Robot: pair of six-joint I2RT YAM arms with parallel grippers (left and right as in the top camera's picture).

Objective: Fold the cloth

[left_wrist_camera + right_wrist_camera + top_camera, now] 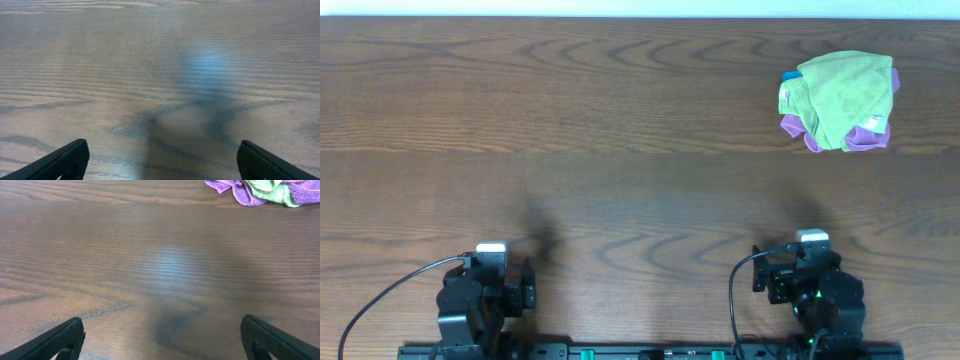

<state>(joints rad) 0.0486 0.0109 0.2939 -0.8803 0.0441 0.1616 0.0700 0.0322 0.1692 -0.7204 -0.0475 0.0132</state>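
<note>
Lime-green microfibre cloth (792,98) lies bunched at the far right of the wooden surface (620,150), well apart from both tools.
It looks light, soft and limp, pressed against a purple cloth (865,138), so pinching its exposed left edge seems the likeliest hold for pulling it free. Left tool (160,162) and right tool (160,340) sit at the near edge, fingers spread wide, holding nothing.

Soft, even light; pale glare patches on the table (210,65) in both wrist views, faint shadows, slight blur.
</note>
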